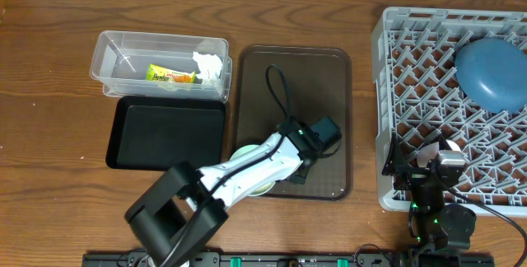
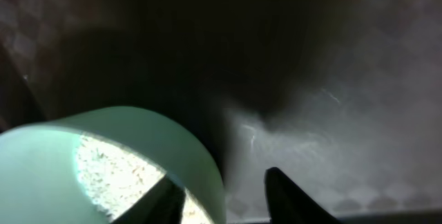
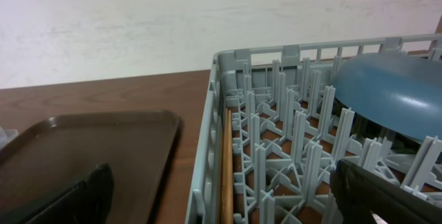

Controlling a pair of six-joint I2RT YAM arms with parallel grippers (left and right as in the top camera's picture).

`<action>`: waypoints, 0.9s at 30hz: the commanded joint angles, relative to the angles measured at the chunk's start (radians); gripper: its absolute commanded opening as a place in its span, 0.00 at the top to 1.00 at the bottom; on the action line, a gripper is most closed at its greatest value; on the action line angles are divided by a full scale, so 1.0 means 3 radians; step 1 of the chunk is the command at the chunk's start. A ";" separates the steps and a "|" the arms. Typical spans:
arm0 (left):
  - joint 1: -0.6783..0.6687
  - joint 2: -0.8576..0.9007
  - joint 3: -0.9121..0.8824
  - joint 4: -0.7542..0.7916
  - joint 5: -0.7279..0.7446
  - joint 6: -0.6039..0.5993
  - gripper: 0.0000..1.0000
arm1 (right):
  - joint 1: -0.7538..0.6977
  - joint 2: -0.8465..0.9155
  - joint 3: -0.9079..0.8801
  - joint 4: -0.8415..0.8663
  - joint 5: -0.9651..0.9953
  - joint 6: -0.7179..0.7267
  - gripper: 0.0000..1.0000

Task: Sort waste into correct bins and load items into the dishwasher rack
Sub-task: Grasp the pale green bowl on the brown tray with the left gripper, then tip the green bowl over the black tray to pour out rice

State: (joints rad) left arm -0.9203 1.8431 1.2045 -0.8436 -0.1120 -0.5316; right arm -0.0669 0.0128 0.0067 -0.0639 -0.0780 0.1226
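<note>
Overhead, sorted: yellow-green wrapper (image 1: pixel 171 75) and white tissue (image 1: pixel 210 65) in the clear tub (image 1: pixel 107 53); big blue bowl (image 1: pixel 494 73) on the pegs of the grey rack (image 1: pixel 385 94).
Overhead, left to do: pale green bowl (image 1: pixel 262 189) on the brown tray (image 1: pixel 292 69), half under the left arm.
Overhead, writing: print on the wrapper, too small to read.
Left wrist, claw: left claw (image 2: pixel 221 177) partly spread across the bowl's rim, one finger inside, one outside, not pinching yet.
Left wrist, bowl: white grains (image 2: pixel 117 175) inside.
Left wrist, step: likely grabbing the bowl to tip out the grains.
Left wrist, next: squeeze the rim, lift level, no spills.
Right wrist, claw: right claw (image 3: pixel 224 186) spread wide, holding nothing, near the rack's corner.
Right wrist, rack: wooden chopstick (image 3: pixel 226 175) along the inside wall.
Right wrist, writing: none.
</note>
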 commanded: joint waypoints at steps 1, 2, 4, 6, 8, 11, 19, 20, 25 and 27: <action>0.0003 0.0023 -0.0015 0.0020 -0.0066 -0.0015 0.71 | -0.0022 -0.0011 -0.0004 -0.0013 -0.0004 0.0025 0.01; 0.0003 0.0022 -0.0010 0.0028 -0.0066 -0.0014 0.77 | -0.0022 -0.0011 -0.0004 -0.0013 -0.0004 0.0025 0.01; 0.0003 0.0022 0.0008 0.0027 -0.0066 -0.0014 0.91 | -0.0022 -0.0011 -0.0004 -0.0013 -0.0004 0.0025 0.01; 0.0003 0.0015 0.0027 0.0027 -0.0065 -0.0014 0.94 | -0.0022 -0.0011 -0.0004 -0.0013 -0.0004 0.0025 0.01; 0.0003 -0.0004 0.0057 0.0004 -0.0055 -0.0014 0.94 | -0.0022 -0.0011 -0.0004 -0.0013 -0.0004 0.0025 0.01; 0.0003 -0.0104 0.0123 -0.0039 0.0090 0.0022 0.94 | -0.0022 -0.0011 -0.0004 -0.0013 -0.0004 0.0025 0.01; 0.0169 -0.0851 0.0141 -0.0181 0.0313 0.0144 0.94 | -0.0022 -0.0011 -0.0004 -0.0013 -0.0004 0.0025 0.01; 0.0247 -0.0958 0.0141 -0.0212 0.0381 0.0181 0.94 | -0.0022 -0.0011 -0.0004 -0.0013 -0.0004 0.0025 0.01; 0.0984 -0.1419 0.0141 -0.0355 0.1096 0.0446 0.94 | -0.0022 -0.0011 -0.0004 -0.0013 -0.0004 0.0025 0.01; 0.1405 -0.1527 0.0137 -0.0390 0.1493 0.0571 0.94 | -0.0022 -0.0011 -0.0004 -0.0013 -0.0004 0.0025 0.01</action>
State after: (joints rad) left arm -0.6174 1.4204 1.2266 -0.9447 0.1593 -0.4335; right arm -0.0669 0.0128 0.0067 -0.0639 -0.0780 0.1223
